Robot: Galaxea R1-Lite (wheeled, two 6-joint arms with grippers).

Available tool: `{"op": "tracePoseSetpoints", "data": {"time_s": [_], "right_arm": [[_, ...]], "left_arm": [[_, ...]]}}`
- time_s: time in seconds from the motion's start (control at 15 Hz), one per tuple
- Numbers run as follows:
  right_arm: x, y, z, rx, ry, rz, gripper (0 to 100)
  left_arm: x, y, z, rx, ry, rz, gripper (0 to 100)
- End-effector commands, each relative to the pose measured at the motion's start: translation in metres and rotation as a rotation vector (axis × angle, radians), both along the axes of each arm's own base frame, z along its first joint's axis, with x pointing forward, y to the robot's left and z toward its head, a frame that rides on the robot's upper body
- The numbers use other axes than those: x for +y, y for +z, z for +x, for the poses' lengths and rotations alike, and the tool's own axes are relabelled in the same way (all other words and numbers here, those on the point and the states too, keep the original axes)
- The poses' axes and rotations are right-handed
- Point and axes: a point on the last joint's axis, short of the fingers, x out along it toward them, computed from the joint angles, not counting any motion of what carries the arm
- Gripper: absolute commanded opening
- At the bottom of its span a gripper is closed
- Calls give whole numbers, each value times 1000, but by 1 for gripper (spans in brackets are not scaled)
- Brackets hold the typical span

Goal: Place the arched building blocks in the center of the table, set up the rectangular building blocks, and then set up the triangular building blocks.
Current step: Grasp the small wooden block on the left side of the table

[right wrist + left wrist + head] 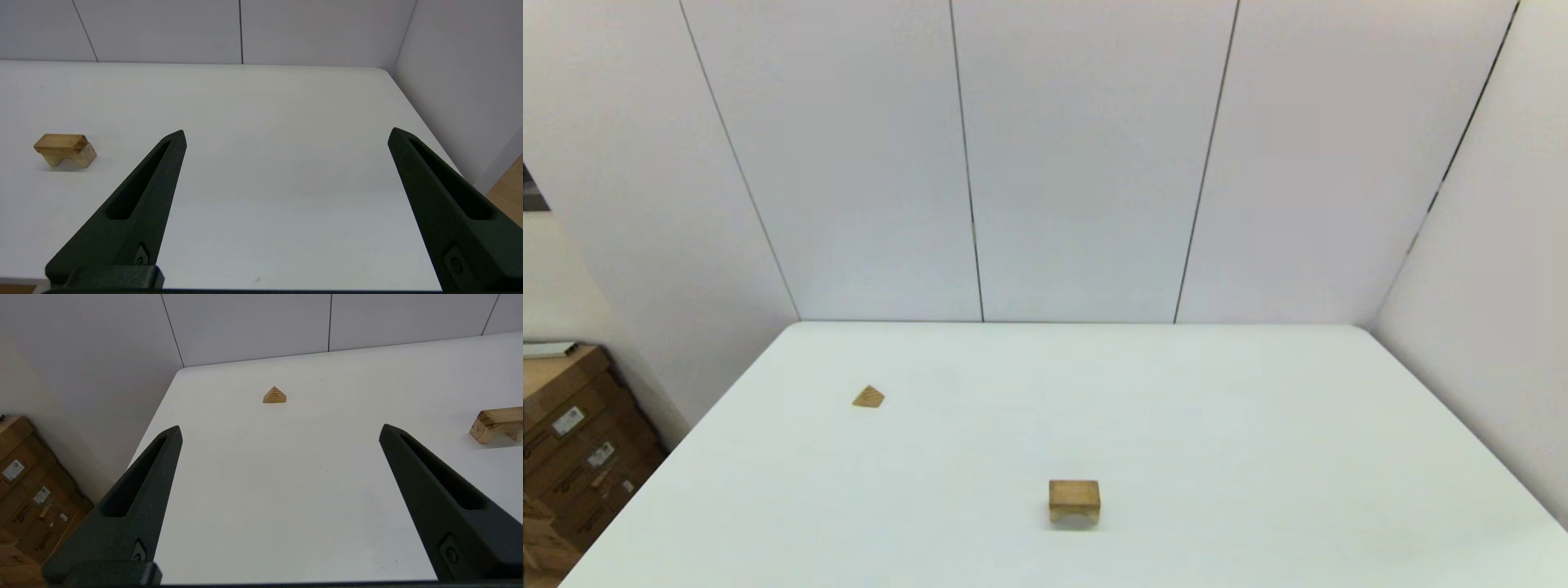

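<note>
Cardboard boxes (572,457) with unreadable white labels at lower left; triangular block (868,397) left of centre on white table (1258,457); arched block (1074,501) lower centre. Left gripper (280,430) and right gripper (286,134) wide open, empty.

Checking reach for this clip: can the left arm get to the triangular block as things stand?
Probably yes. The left end effector is open and faces the triangular block across bare table; the arched block sits off to one side.
</note>
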Motion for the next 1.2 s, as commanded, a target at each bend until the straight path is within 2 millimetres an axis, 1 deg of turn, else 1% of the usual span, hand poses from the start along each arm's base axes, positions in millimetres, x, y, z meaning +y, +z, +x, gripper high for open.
{"op": "tracePoseSetpoints", "data": {"time_s": [0.07,1.2], "right_arm": [[0,0,0,1,0,-1,100],[0,0,0,1,0,-1,100]], "left_arm": [[0,0,0,1,0,1,100],[0,0,0,3,17,0,100]]}}
